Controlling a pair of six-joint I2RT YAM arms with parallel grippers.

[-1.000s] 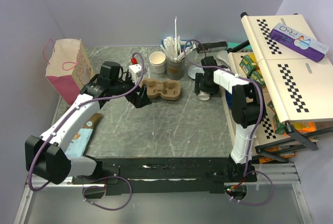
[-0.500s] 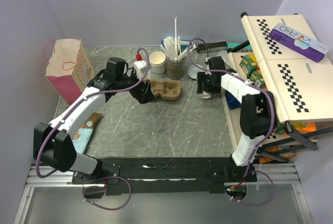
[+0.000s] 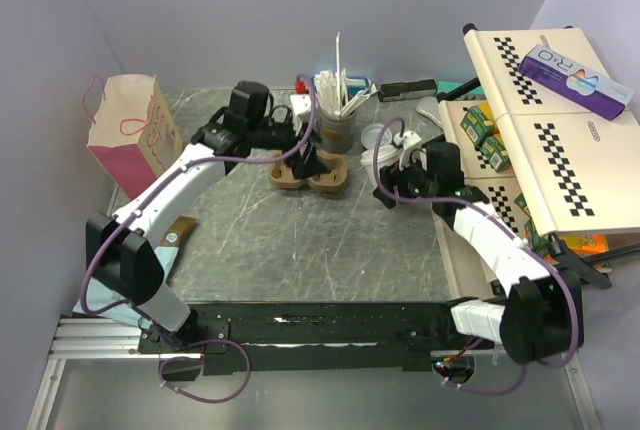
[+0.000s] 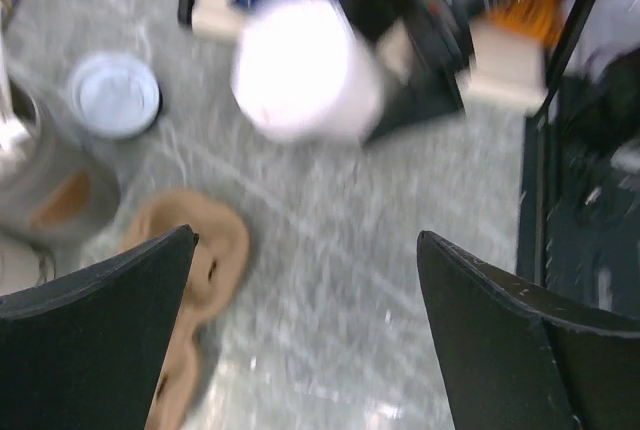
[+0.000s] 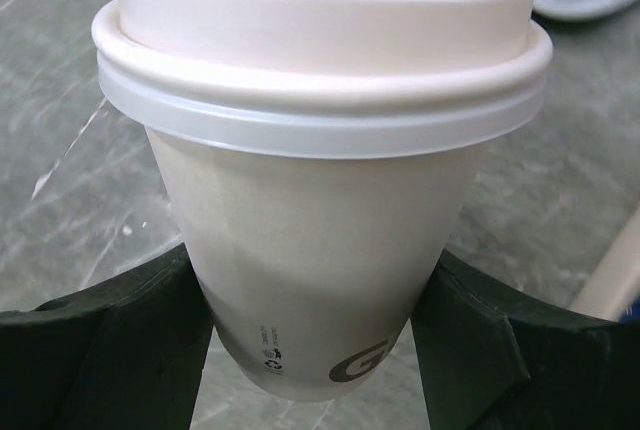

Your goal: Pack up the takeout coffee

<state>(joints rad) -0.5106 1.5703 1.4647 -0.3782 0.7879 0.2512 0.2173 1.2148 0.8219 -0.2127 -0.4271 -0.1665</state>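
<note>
The takeout coffee is an off-white paper cup [image 5: 320,250] with a white plastic lid [image 5: 320,40] pressed on. My right gripper [image 5: 315,295] is shut on the cup's lower body, one dark finger on each side, and holds it above the marble table. In the top view the right gripper [image 3: 393,190] sits right of the brown cardboard tray [image 3: 332,178]. My left gripper [image 3: 308,158] hangs open over the tray's middle and hides the spot just behind it. In the left wrist view its jaws [image 4: 305,250] stand wide with nothing between them, the tray [image 4: 195,280] at their left.
A grey cup of straws and stirrers [image 3: 337,128] stands behind the tray. A loose white lid [image 3: 377,136] lies on the table beside it. A pink paper bag [image 3: 125,130] stands far left. A checkered rack [image 3: 545,140] over snack boxes lines the right edge.
The left arm has swung right and forward, from left of the tray to over it, and opened a little wider. The right arm has drawn back toward the near side, carrying the lidded cup.
</note>
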